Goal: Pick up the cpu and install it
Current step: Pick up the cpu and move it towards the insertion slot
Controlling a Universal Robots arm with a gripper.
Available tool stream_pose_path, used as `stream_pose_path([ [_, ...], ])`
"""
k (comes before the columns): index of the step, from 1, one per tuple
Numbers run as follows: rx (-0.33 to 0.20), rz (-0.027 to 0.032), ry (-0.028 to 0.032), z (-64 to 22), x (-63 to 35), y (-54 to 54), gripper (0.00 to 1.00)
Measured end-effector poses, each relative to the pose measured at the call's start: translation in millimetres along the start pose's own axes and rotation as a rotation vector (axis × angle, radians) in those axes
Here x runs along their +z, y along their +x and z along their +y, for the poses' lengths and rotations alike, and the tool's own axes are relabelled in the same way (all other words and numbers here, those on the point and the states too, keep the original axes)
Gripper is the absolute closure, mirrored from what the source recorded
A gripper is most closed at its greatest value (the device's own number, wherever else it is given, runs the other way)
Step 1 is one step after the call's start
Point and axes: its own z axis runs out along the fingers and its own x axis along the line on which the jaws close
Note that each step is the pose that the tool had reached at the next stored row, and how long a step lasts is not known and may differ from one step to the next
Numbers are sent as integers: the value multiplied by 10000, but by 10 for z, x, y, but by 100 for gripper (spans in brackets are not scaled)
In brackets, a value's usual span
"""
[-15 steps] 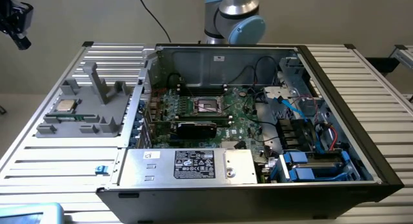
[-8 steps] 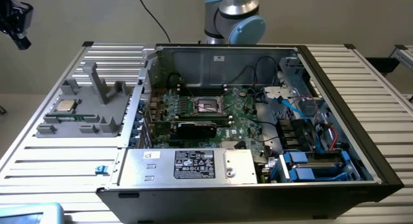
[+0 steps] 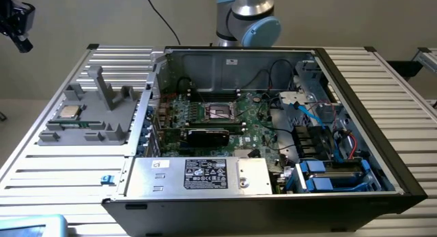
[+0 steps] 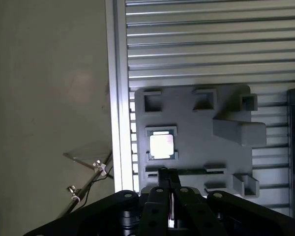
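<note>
In the wrist view the gripper point(image 4: 167, 173) is seen closed, empty, near the cpu point(image 4: 162, 146) seated in a grey holder point(image 4: 196, 128); the exterior view's power-supply label point(image 3: 204, 174) cannot be read.

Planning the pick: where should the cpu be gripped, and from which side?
Probably by two opposite thin edges of the cpu, coming straight down from above. It lies flat, shiny face up, in a framed pocket of the grey holder, so only its top and the middles of two opposite edges are open.
</note>
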Motion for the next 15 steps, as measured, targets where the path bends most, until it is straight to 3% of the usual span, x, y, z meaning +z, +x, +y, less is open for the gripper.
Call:
stream_pose_path([
  [5,0,0,0,0,0,0,82],
  [8,0,0,0,0,0,0,63],
  [9,0,0,0,0,0,0,63],
  [15,0,0,0,0,0,0,35],
])
